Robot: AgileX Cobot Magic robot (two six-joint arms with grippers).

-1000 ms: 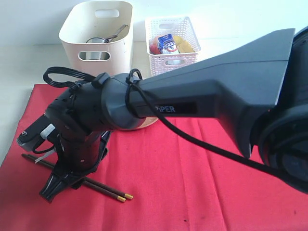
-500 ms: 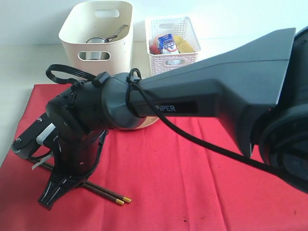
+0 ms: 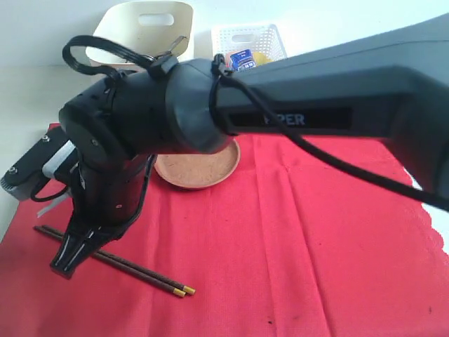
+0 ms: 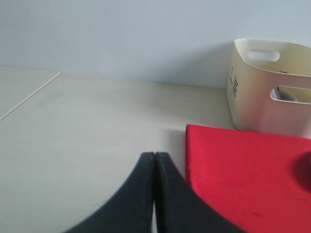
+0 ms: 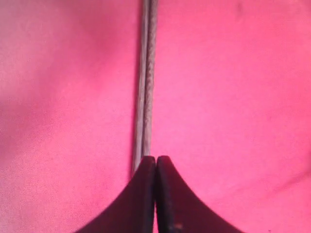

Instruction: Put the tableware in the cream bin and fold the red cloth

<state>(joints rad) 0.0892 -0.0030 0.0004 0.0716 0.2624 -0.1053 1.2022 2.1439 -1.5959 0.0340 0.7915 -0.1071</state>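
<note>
1. Surface (image 4: 73, 121): pale, matte, bare beside the cloth. Plain light wall behind, nothing else of the room shows.
2. Cloth (image 3: 280, 246): red, spread flat over most of the surface, a few soft creases, scalloped edge on the right. Limp and light. Judged: pinch a corner or hem, but only once the dishes are off it.
3. Right claw (image 3: 62, 267): arm reaches across to the left, jaws closed tight, tips raised above the chopsticks. Wrist view shows the pair running out from just beside the seam. They are not pinched.
4. Bin (image 4: 252, 97): cream, at the back just past the cloth's far edge, steel items already inside.
5. Plate (image 3: 203, 172): brown clay, on the cloth mid-back, empty. Likely heavy, rigid, chippable. Take it by the rim.
6. Left claw (image 4: 154, 158): closed, empty, over bare surface near the cloth's edge.
7. Chopsticks (image 3: 133, 268): dark, yellow-tipped, lying side by side on the cloth front-left. Thin, stiff, light, prone to rolling apart. Grip both mid-length.
</note>
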